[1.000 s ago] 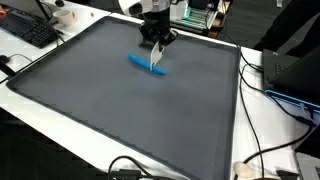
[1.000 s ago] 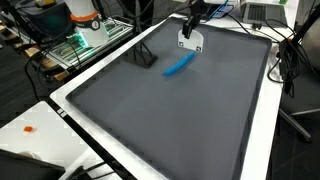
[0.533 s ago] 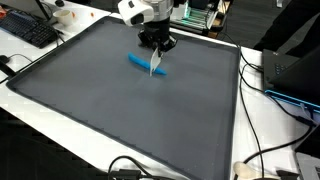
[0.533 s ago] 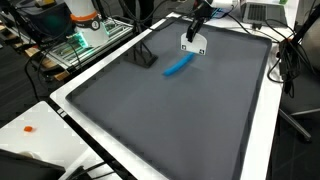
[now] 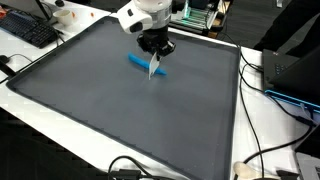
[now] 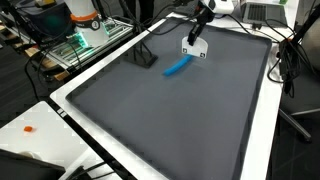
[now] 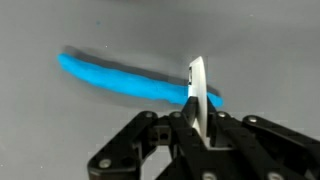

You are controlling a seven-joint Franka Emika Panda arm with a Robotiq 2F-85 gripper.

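My gripper (image 5: 155, 52) is shut on a thin white flat piece (image 5: 155, 68) and holds it edge-down just over the grey mat (image 5: 110, 110). A long blue object (image 5: 138, 62) lies on the mat right beside and partly behind the white piece. Both exterior views show this; the gripper (image 6: 198, 28), the white piece (image 6: 193, 50) and the blue object (image 6: 179, 67) appear near the mat's far side. In the wrist view the white piece (image 7: 197, 88) stands upright between my black fingers (image 7: 197, 118), in front of the blue object (image 7: 125, 80).
A small black object (image 6: 146, 57) sits on the mat near the blue one. A keyboard (image 5: 30, 30) and cables lie on the white table beyond the mat's edge. A laptop (image 5: 295, 75) stands at one side. A small orange bit (image 6: 30, 128) lies on the table.
The wrist has moved down and a little sideways, bringing the white piece lower. It stays beside the blue object, which has not moved.
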